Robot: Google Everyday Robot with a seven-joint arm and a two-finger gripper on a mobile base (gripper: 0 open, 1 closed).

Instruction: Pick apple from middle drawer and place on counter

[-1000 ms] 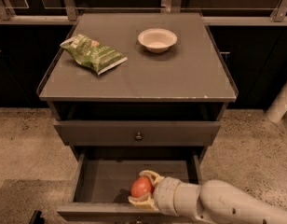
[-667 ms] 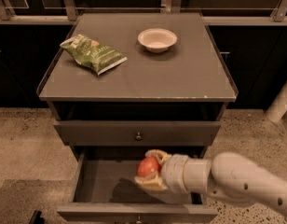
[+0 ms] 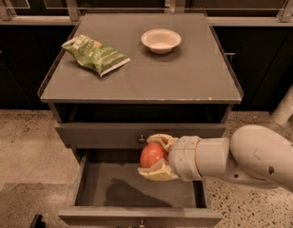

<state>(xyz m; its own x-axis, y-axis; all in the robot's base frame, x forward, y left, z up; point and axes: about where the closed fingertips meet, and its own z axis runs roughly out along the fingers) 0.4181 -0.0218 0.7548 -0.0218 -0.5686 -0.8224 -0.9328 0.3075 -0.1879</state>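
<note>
- In the camera view, the apple (image 3: 151,155) is seen clamped between the two pale fingers (image 3: 160,138) of the gripper (image 3: 146,156), one above and one beneath it; the jaws are closed narrowly on it.
- The apple is held above the floor of the open middle drawer (image 3: 81,182), about level with the shut drawer front (image 3: 99,134) above; whether that front is touched cannot be told.
- Bare room is left on the counter (image 3: 151,82) along its pale front edge.
- One apple, one white bowl (image 3: 161,41), one green bag (image 3: 95,55) and two drawers are counted.
</note>
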